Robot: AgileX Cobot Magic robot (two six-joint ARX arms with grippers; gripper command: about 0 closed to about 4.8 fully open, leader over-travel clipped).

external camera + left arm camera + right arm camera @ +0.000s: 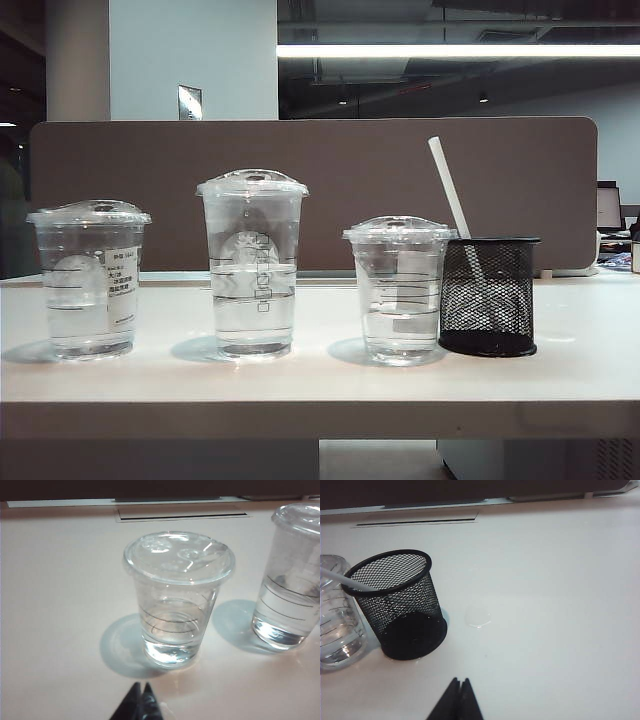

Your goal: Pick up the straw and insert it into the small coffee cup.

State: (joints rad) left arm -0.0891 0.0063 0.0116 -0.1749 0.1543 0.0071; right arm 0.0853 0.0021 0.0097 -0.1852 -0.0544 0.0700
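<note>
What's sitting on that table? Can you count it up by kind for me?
Clear lidded cups: 3, the wide cup, the tall cup, the small coffee cup
White straw: 1
Black mesh holder: 1
Total: 5

My exterior view is evenly lit but backlit: a ceiling light strip [460, 50] glows overexposed at the top, and the room behind it sits dim. The table [320, 385] washes out to near white, and each cup drops a soft bluish shadow to its left. The mesh holder [489, 296] reads as flat black, with little detail. In my left wrist view the cup [177, 597] throws a broad pale shadow to its left, its lid carries white glare spots, and the tabletop takes a pinkish cast. The picture is slightly soft. My right wrist view is brighter; the table [545, 580] is blown out, and noise grains the dark strip beyond it.
</note>
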